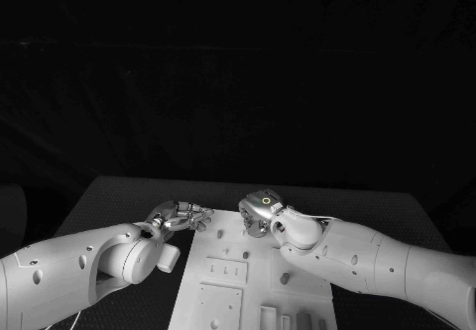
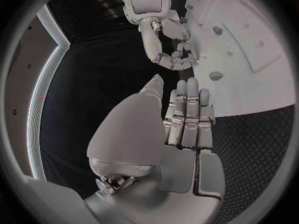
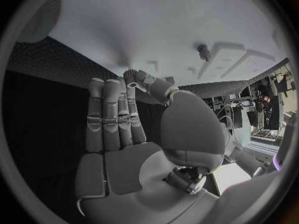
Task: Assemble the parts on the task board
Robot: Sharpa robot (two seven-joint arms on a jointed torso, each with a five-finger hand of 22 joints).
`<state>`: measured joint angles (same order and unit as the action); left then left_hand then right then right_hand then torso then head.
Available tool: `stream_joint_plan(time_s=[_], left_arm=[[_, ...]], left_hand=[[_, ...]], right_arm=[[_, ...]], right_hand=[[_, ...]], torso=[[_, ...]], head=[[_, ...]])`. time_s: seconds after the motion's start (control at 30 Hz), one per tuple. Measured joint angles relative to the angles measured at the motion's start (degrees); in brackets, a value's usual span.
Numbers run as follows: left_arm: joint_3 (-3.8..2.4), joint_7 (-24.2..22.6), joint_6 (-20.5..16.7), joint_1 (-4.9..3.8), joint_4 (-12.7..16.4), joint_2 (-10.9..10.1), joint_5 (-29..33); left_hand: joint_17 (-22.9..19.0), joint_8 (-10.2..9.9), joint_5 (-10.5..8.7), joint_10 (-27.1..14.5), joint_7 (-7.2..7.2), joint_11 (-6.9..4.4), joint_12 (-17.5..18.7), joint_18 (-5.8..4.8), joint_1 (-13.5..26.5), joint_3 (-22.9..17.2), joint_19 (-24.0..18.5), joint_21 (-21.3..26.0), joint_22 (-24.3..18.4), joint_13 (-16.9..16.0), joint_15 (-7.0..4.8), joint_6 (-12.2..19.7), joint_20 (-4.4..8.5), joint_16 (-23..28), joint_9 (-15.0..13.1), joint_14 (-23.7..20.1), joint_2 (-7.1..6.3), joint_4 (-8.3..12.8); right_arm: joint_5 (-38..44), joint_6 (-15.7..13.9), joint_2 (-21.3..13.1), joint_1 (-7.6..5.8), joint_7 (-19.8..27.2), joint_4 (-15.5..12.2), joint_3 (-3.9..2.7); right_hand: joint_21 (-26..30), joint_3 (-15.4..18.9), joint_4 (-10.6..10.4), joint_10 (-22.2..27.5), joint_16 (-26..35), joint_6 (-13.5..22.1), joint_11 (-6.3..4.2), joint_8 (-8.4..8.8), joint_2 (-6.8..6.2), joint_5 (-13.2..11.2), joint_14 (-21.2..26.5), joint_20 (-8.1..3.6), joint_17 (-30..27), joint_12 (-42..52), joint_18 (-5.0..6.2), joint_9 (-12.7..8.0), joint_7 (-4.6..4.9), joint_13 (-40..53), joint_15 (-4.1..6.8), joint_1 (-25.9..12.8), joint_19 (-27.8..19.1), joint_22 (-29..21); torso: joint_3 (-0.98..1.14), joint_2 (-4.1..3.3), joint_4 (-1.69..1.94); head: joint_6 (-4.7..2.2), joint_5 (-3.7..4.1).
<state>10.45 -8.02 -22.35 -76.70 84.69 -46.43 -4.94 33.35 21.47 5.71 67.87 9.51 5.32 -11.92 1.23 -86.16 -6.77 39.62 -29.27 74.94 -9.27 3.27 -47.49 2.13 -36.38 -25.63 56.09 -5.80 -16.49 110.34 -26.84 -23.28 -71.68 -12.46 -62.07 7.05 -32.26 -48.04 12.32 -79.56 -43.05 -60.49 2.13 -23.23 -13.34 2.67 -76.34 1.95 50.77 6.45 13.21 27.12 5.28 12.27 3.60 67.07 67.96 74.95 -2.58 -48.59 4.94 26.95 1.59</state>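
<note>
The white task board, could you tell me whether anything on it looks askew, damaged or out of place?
Nothing stands out. The flat white task board lies level on the black table, its raised blocks and small pegs seated. The silver left hand and silver right hand hover at its far edge, holding nothing.

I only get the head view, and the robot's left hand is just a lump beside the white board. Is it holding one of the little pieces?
Observer: No. The left wrist view shows the silver left hand with straight fingers side by side and a bare palm.
Child: And the other hand?
Observer: The right wrist view shows the silver right hand reaching toward the flat white task board. Its thumb bends to a fingertip, so I cannot tell if it pinches something.
</note>
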Motion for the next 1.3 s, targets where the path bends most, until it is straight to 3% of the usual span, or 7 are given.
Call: stream_joint_plan(time_s=[0.17,0.23,0.57,0.67,0.93,1.3], left_arm=[[0.0,0.0,0.0,-0.01,-0.01,0.02,-0.02],[0.0,0.0,0.0,-0.01,-0.05,0.04,-0.03],[0.0,0.01,0.0,-0.02,-0.09,0.1,-0.06],[0.0,0.01,0.0,-0.02,-0.13,0.1,-0.06],[0.0,0.01,-0.01,-0.03,-0.19,0.14,-0.07],[0.0,0.01,-0.04,-0.03,-0.15,0.1,-0.07]], left_hand=[[0.0,0.0,0.0,0.0,0.0,0.0,0.0,0.0,0.0,0.0,0.0,0.0,0.0,0.0,0.0,0.0,0.0,0.0,-0.06,0.0,0.0,0.0],[0.0,0.0,0.0,0.0,0.0,0.0,0.0,0.0,0.0,0.0,0.0,0.0,0.0,0.0,0.0,0.0,0.0,0.0,-0.06,0.0,0.0,0.0],[-0.05,0.0,0.0,0.0,0.0,0.0,0.0,0.0,0.0,0.0,0.0,0.0,-0.01,-0.04,0.0,0.0,0.0,0.0,-0.06,0.0,0.0,0.0],[-0.05,0.0,0.0,0.0,0.0,0.0,0.0,0.0,0.0,0.0,0.0,0.0,-0.02,-0.04,0.0,0.0,0.0,0.0,-0.05,0.0,0.0,0.0],[-0.05,0.0,0.0,0.0,0.0,0.0,0.0,0.0,0.0,0.0,0.0,0.0,-0.02,-0.04,0.0,0.0,0.0,0.0,-0.1,0.0,0.0,0.0],[-0.04,0.0,0.0,0.0,0.0,0.0,0.0,0.0,0.0,0.0,0.0,0.0,-0.03,-0.03,0.0,0.0,0.0,0.0,-0.1,0.0,0.0,0.0]], right_arm=[[-0.03,0.07,0.15,0.0,0.0,-0.13,0.0],[-0.09,0.1,0.21,-0.01,-0.01,-0.1,-0.01],[-0.45,0.63,0.44,-0.01,0.12,0.47,-0.01],[-0.91,0.73,0.56,-0.01,0.23,0.71,0.01],[-2.41,0.98,0.55,0.03,0.67,0.86,0.03],[-3.83,0.94,0.41,0.03,0.98,1.01,0.03]], right_hand=[[0.0,-0.65,0.33,0.04,0.0,0.02,0.03,0.0,-0.16,0.0,0.01,-0.04,0.0,-0.05,0.0,0.0,0.02,0.0,-0.01,0.06,-0.05,0.0],[-0.11,-1.0,0.58,0.64,-0.12,0.02,0.63,0.0,-0.27,0.0,0.31,-0.2,0.01,-0.06,-0.02,0.0,0.02,0.0,0.12,0.18,-0.26,0.0],[-0.41,-1.2,0.38,0.65,-0.22,0.08,0.63,0.42,-0.27,0.0,0.3,-0.12,-0.07,-0.31,-0.31,0.0,0.08,0.0,0.13,0.18,-0.35,0.0],[-0.57,-1.39,0.19,1.08,-0.22,1.23,0.35,1.39,-0.58,0.0,0.5,-0.17,-0.27,-1.28,-0.33,-0.05,0.87,0.0,0.15,0.49,-1.11,-0.01],[-1.01,-1.85,0.04,6.46,-0.23,5.74,2.17,3.97,-1.56,0.06,1.4,0.23,-0.66,-2.7,-0.25,-1.02,2.99,1.45,-1.23,1.36,-2.14,-0.04],[-1.36,-1.67,0.01,11.8,-0.23,9.11,3.8,5.39,-3.03,0.47,1.94,0.8,-0.93,-2.7,0.13,-1.61,3.77,-1.0,-2.81,0.75,-3.71,-0.04]], torso=[[0.02,-0.05,-0.04],[0.02,-0.08,-0.05],[0.02,-0.13,-0.07],[0.02,-0.15,-0.07],[0.01,-0.18,-0.07],[0.02,-0.25,-0.1]], head=[[-0.01,0.05],[-0.04,0.05],[0.02,0.24],[0.02,0.24],[-0.05,0.35],[-0.06,0.4]])
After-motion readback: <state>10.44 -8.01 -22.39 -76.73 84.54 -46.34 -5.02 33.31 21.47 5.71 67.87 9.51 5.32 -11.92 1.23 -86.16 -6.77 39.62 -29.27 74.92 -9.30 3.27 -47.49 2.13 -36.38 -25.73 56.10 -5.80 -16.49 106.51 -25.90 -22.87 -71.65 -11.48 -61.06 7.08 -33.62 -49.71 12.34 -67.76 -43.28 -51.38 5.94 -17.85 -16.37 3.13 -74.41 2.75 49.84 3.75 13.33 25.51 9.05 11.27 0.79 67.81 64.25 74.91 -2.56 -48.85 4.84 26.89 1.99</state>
